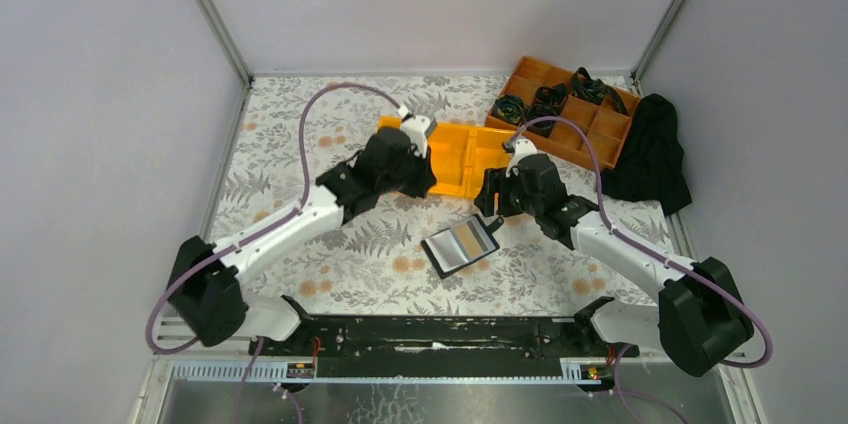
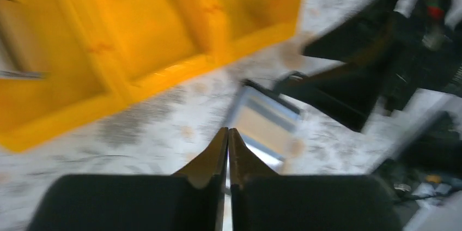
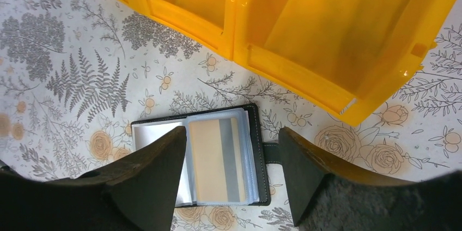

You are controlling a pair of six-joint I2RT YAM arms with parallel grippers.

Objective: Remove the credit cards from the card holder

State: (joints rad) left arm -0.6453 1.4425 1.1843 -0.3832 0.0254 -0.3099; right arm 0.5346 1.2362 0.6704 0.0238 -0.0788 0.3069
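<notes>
Card holder (image 3: 218, 157) open beneath spread right gripper (image 3: 231, 135).

Blurred throughout. The left gripper (image 2: 228, 133) is seen with jaws pressed together at the tips. Beyond them the open card holder (image 2: 273, 107) is laid on the floral table (image 2: 136, 128), a tan card (image 2: 260, 127) shown inside. A yellow bin (image 2: 136, 35) is set at upper left.

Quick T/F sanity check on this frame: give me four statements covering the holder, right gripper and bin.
1. The card holder lies open on the table. True.
2. The right gripper is clamped on a card. False: its jaws stand open above the holder, gripping nothing.
3. A tan card sits in the holder's clear sleeve. True.
4. The holder lies inside the yellow bin. False: it lies on the table, apart from the bin.
</notes>
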